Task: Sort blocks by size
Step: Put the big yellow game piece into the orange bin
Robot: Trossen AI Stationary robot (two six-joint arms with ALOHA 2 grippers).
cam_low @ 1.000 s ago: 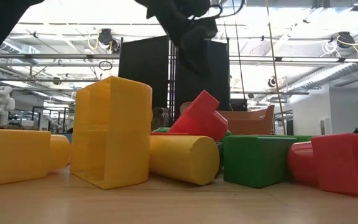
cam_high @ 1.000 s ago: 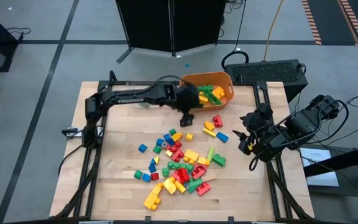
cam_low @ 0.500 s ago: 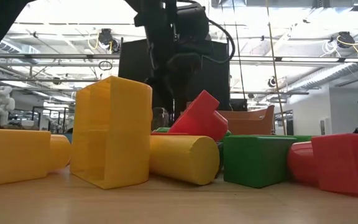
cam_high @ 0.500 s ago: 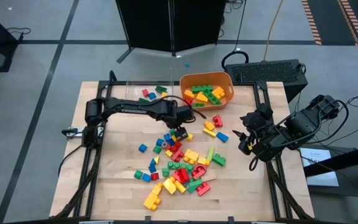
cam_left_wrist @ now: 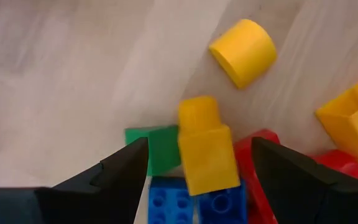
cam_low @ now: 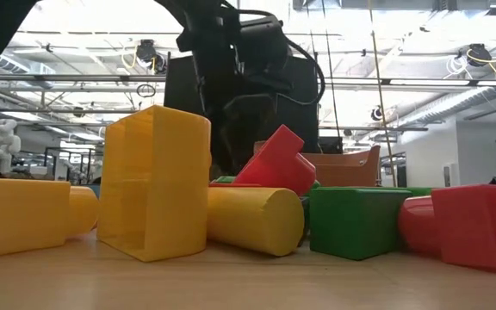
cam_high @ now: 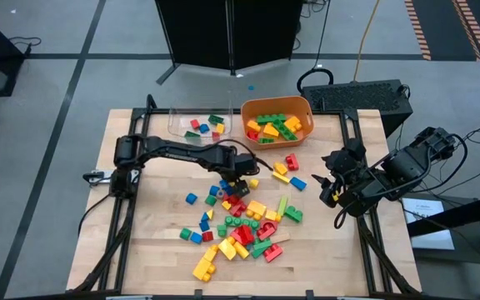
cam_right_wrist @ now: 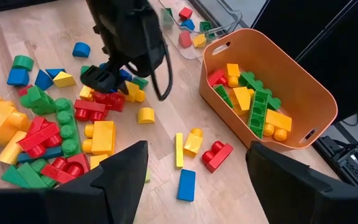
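A: Where is the left claw (cam_high: 238, 176)?

B: In the high view it sits at the frame's centre, low over the top edge of the blocks (cam_high: 238, 218) scattered across the desk (cam_high: 161, 208). Its fingers stand spread, with a small yellow block (cam_left_wrist: 205, 144) between them, not pinched.

A: And the right claw (cam_high: 330, 188)?

B: At the right edge of the desk, spread and empty.

A: Other blocks?

B: Some lie in the orange tub (cam_high: 305, 112) and the clear tray (cam_high: 176, 123), upper centre.
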